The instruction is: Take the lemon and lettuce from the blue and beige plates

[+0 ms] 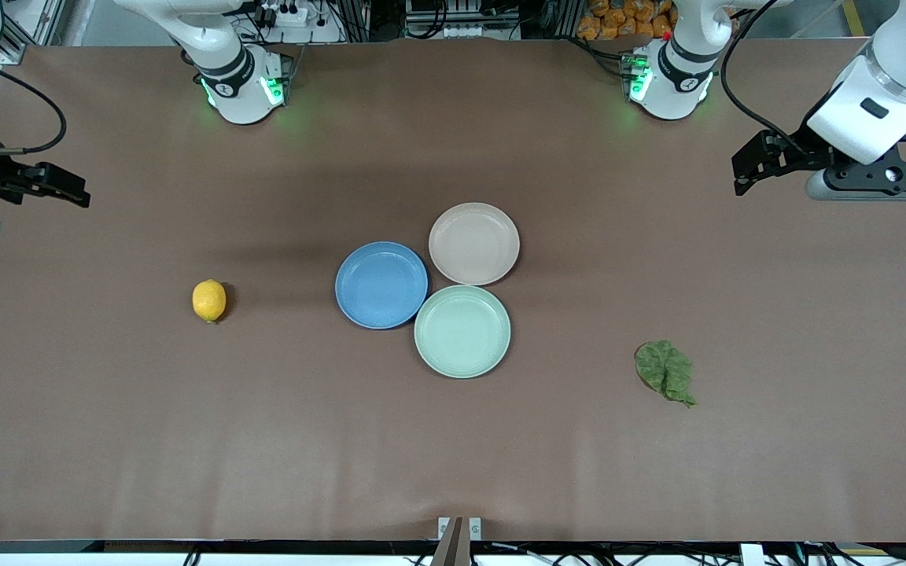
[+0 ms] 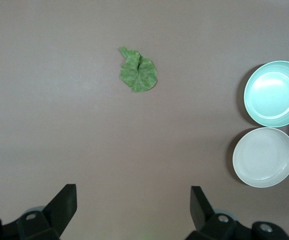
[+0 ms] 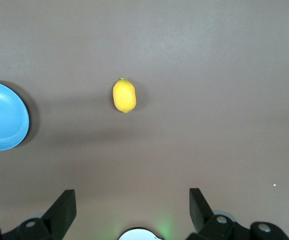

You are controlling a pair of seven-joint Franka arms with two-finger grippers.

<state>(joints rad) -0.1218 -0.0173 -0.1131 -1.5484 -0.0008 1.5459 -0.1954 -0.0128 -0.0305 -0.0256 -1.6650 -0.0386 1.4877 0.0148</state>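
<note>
1. Front view, nearest item first: the lettuce [image 1: 664,371] lies flat on the bare desk [image 1: 185,440] toward the left arm's end, on no plate, nearer the camera than all three plates.
2. Mint-green plate [image 1: 462,331] comes next; it holds nothing and touches, or nearly touches, the blue plate [image 1: 381,284] and the beige plate [image 1: 474,243]. Both task plates are bare too — the pictures disagree with the task wording.
3. Lemon [image 1: 209,300] sits on the desk toward the right arm's end, well apart from the blue plate and about level with it. Its long axis runs roughly toward and away from the camera, stem tip pointing toward it.
4. Left gripper [image 1: 744,179] hangs over the desk's edge at the left arm's end, jaws spread wide and holding nothing. In the left wrist view the lettuce [image 2: 138,71] lies ahead of those jaws, stem end pointing away from them.
5. Right gripper [image 1: 75,192] hangs over the edge at the right arm's end, jaws likewise apart and bare. In the right wrist view the lemon [image 3: 124,95] lies ahead, between the jaw lines.
6. Judgement: each arm is the nearer one to its own item — the right to the lemon, the left to the lettuce.
</note>
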